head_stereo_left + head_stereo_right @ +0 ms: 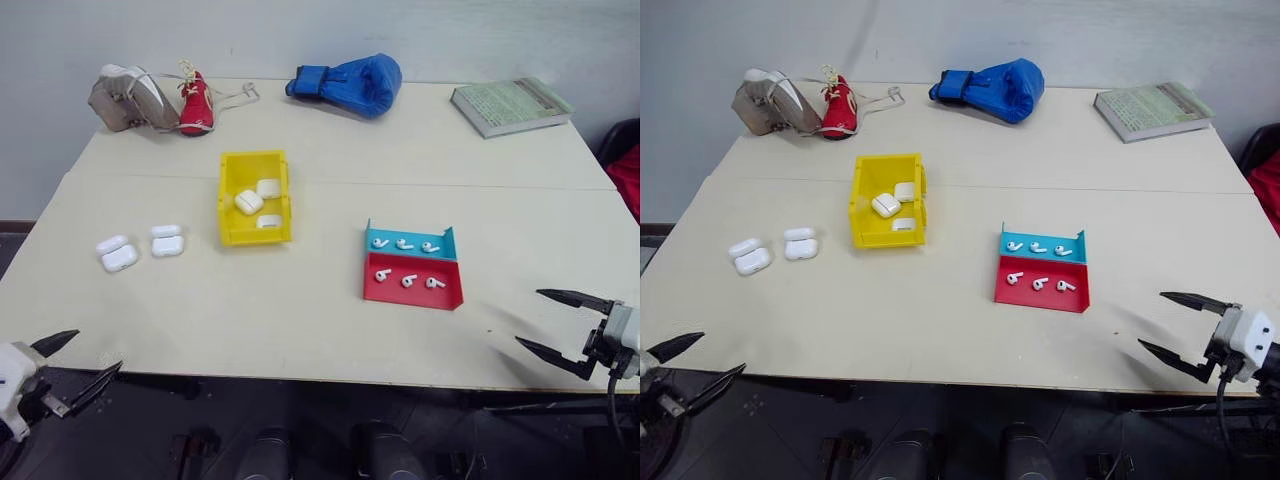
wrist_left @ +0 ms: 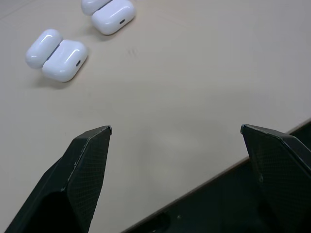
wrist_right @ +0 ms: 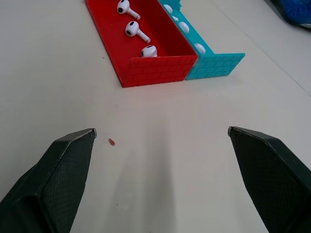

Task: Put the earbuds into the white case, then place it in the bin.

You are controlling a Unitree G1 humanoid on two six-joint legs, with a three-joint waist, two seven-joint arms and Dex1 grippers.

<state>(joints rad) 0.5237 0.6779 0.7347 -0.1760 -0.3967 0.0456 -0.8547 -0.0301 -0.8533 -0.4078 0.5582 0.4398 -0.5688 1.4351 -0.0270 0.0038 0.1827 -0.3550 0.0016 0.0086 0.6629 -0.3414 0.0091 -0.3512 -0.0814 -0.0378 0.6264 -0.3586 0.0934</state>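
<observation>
Earbuds (image 1: 405,263) sorted in red-and-blue tray (image 1: 446,296), right of yellow bin (image 1: 227,215); open white cases (image 1: 141,248) left, ready for loading. Left gripper (image 1: 78,362), right gripper (image 1: 555,321) spread wide, empty, hovering at near table edge.
</observation>
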